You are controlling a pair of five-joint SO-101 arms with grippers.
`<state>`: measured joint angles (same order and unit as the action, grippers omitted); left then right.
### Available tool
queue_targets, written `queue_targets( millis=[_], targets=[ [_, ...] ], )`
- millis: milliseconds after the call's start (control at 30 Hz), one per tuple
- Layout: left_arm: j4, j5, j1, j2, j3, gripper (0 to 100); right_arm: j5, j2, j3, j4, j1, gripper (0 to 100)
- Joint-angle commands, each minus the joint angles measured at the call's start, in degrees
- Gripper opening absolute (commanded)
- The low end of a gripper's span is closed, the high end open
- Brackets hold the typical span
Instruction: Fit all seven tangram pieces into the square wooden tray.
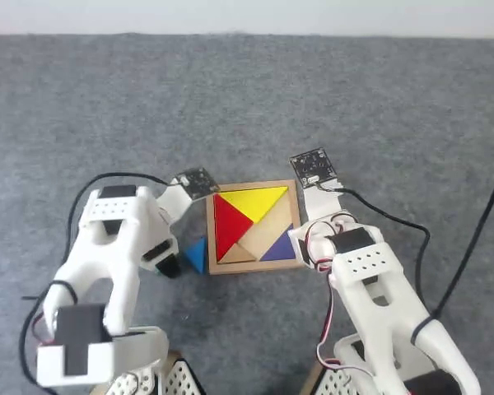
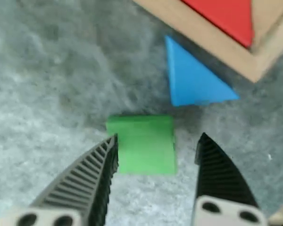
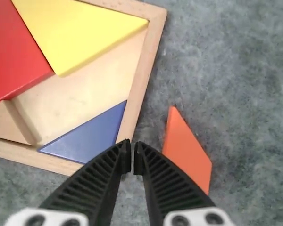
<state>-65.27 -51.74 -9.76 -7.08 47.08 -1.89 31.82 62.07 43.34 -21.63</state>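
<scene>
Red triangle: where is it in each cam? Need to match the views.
High view: red triangle in the wooden tray's left half, touching the yellow triangle.
Left wrist view: red triangle just inside the tray rim, beyond the blue triangle from the left claw.
Right wrist view: red triangle against the yellow triangle, across the tray from the right claw.
Shared landmark: the tray rim.

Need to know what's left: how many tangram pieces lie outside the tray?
3. A blue triangle beside the tray, a green square next to it by the left gripper, an orange parallelogram on the tray's other side near the right gripper. Others may be hidden.
</scene>
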Motion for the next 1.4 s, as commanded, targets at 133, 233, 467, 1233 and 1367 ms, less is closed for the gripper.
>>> queue_targets(
  millis=[133, 233, 467, 1233, 1367],
  targets=[
    [0.26, -0.88, -0.09, 1.41, -2.68, 22, -0.62, 0.31, -3.43, 0.04, 0.04, 3.4],
    [0.79, -0.88, -0.62, 1.41, -3.03, 22, -0.62, 0.31, -3.43, -0.04, 0.04, 3.4],
    [3.16, -0.79, -3.25, 2.2, -4.88, 26, -0.62, 0.31, -3.43, -0.04, 0.04, 3.4],
    [-8.88, 7.74, -2.99, -4.75, -7.87, 15, -0.62, 0.31, -3.43, -0.04, 0.04, 3.4],
    [-15.21, 10.81, -2.99, -13.01, -8.04, 15, -0.62, 0.31, -3.43, -0.13, 0.04, 3.4]
  ],
)
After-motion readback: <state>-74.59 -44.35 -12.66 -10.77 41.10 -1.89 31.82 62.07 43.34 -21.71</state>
